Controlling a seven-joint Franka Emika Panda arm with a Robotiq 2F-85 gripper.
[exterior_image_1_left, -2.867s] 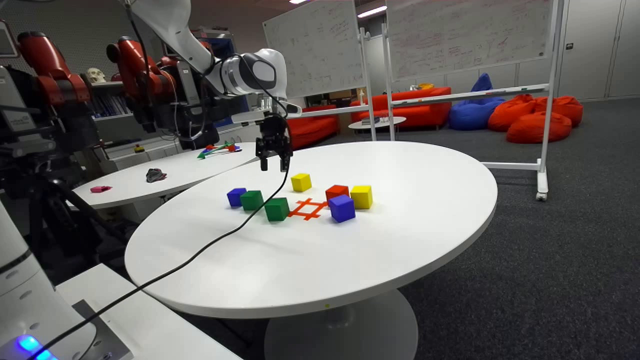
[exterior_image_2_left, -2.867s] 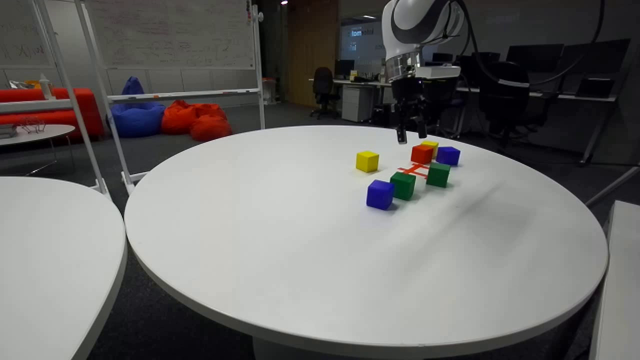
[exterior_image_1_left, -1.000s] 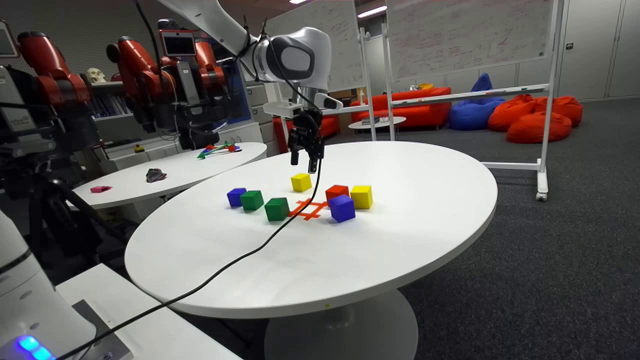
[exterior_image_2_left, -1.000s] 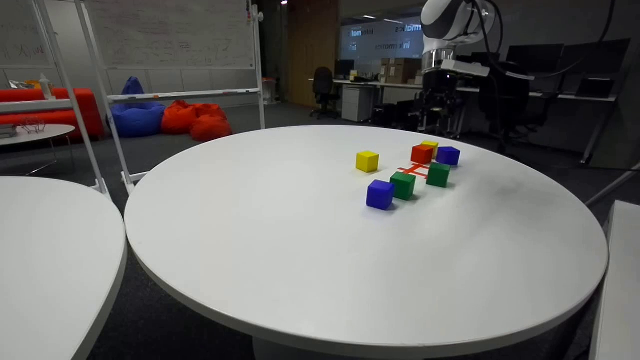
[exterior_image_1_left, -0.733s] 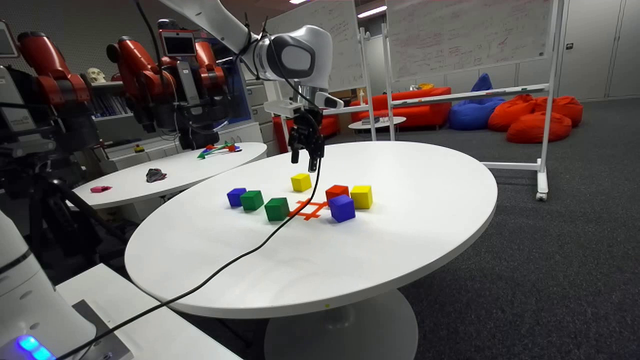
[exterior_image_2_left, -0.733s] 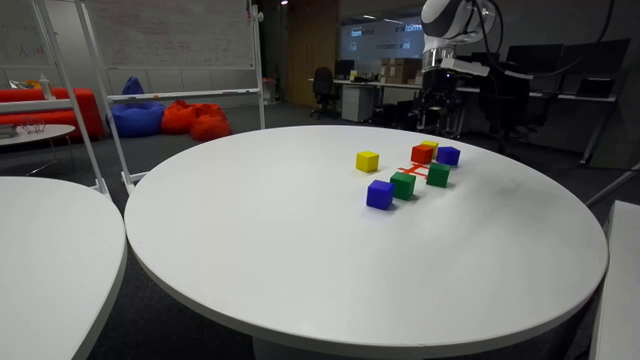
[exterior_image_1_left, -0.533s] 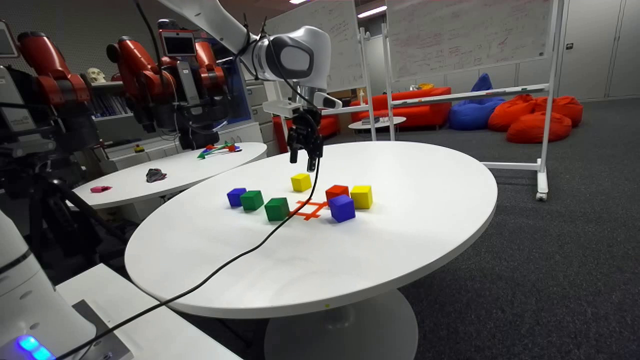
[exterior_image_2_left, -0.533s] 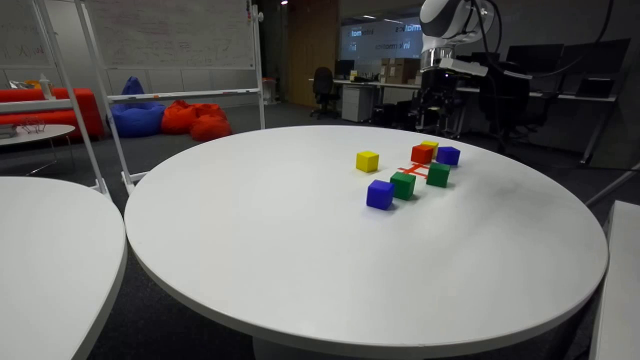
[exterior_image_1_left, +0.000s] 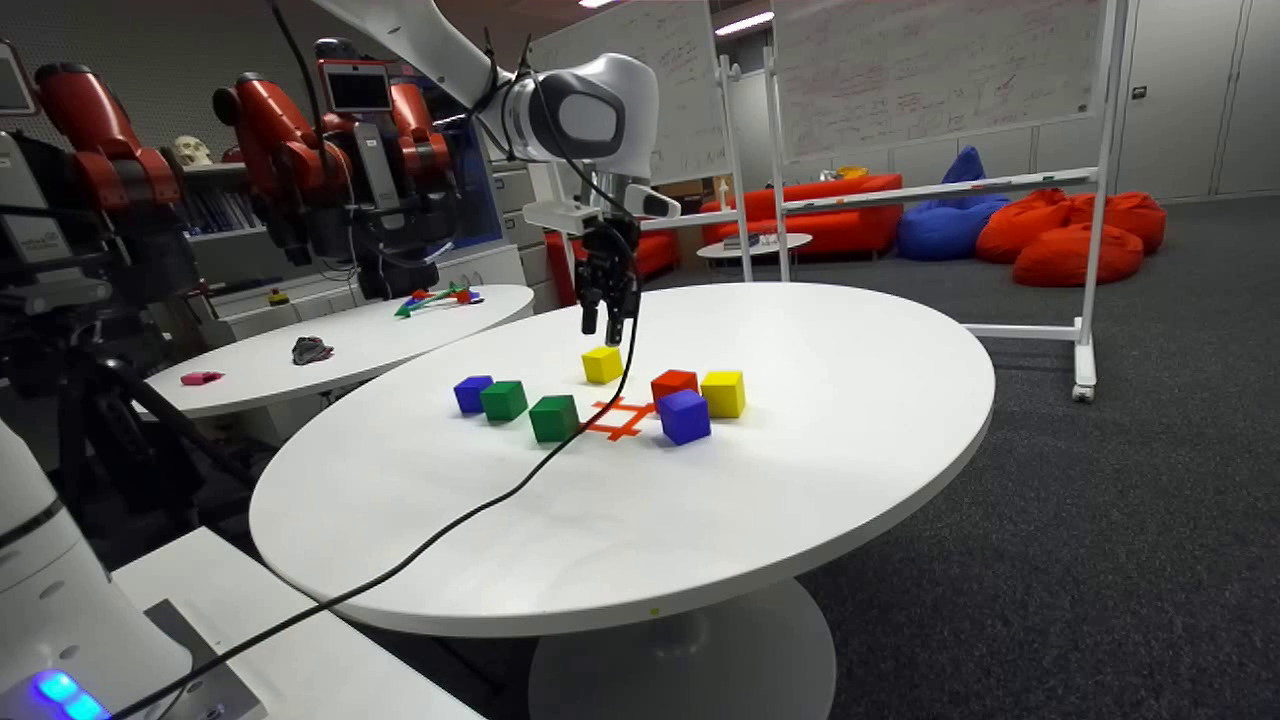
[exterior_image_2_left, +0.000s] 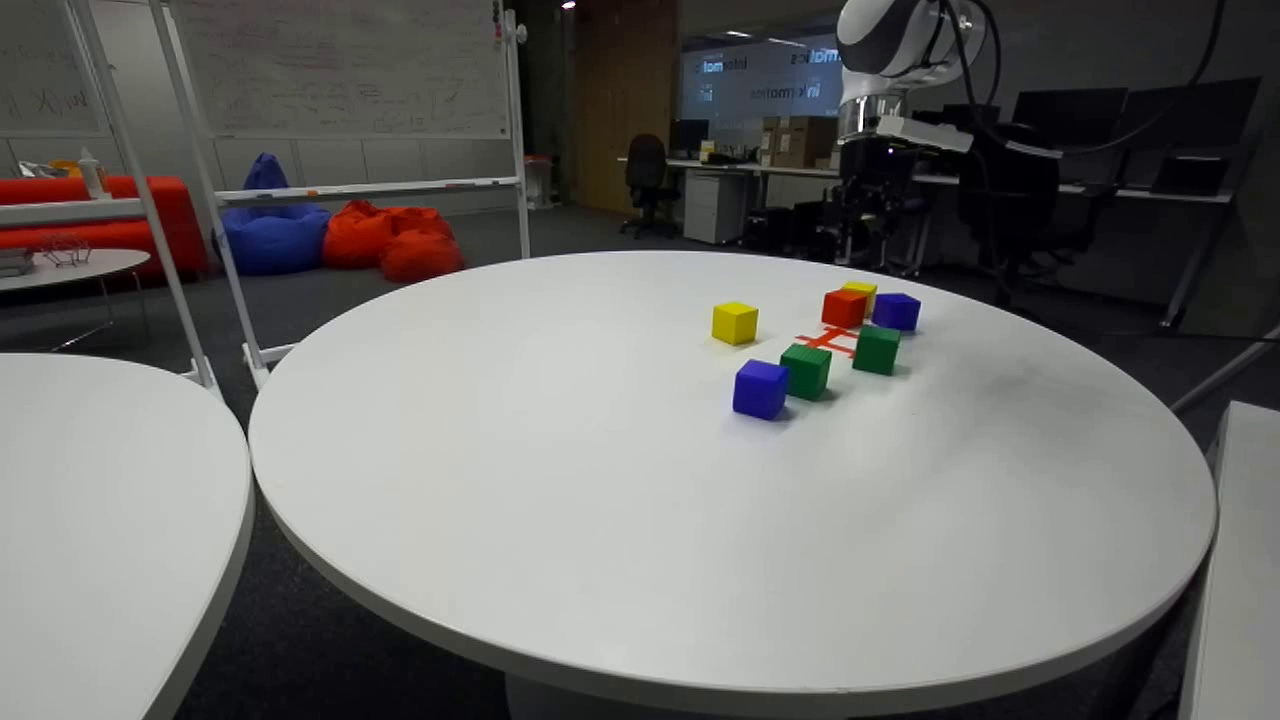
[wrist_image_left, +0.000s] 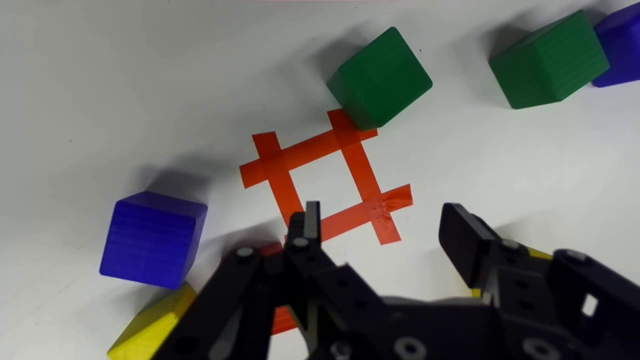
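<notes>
My black gripper (exterior_image_1_left: 600, 330) hangs above the round white table (exterior_image_1_left: 800, 490), open with nothing between its fingers. In the wrist view the gripper (wrist_image_left: 381, 212) has red tape strips (wrist_image_left: 360, 165), crossed into a square, beyond its fingertips. Its left finger partly hides the red cube (wrist_image_left: 284, 320); the right one covers most of a yellow cube (wrist_image_left: 540, 254). A green cube (wrist_image_left: 382, 80) overlaps one tape corner. At lower left are a blue cube (wrist_image_left: 147, 242) and another yellow cube (wrist_image_left: 150, 327). A second green cube (wrist_image_left: 550, 60) and second blue cube (wrist_image_left: 620, 45) sit at upper right.
A black cable (exterior_image_1_left: 515, 490) droops from the arm across the table in an exterior view. A neighbouring white table (exterior_image_1_left: 390, 345) holds small items, with red robot arms (exterior_image_1_left: 270, 130) behind. Whiteboards (exterior_image_1_left: 940, 70) on stands are farther back.
Compared with about three seconds ago, the arm has moved right in the exterior view that shows its base. Over the last second it drifts slightly left and the fingers draw closer together. The cubes have not moved.
</notes>
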